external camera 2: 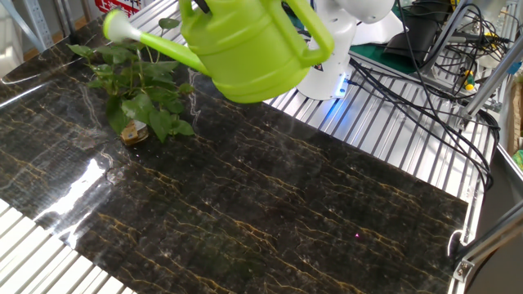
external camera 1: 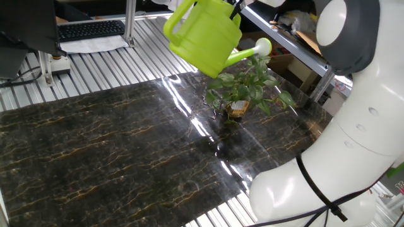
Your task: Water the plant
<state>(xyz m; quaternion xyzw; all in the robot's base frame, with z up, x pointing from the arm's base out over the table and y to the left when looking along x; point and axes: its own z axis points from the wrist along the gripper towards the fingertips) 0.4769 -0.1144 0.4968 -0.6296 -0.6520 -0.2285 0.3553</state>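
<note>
we hold the watering can [external camera 1: 205, 34] above the plant [external camera 1: 246, 88] at the table's [external camera 1: 95, 145] far corner. gripper at the frame's top edge; fingers closed on the handle. stems look soft, fragile: pour gently, avoid leaf contact.

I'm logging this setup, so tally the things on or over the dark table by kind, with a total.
Watering cans: 1, lime green, held in the air
Potted plants: 1, leafy green, standing on the table
Total: 2
</note>
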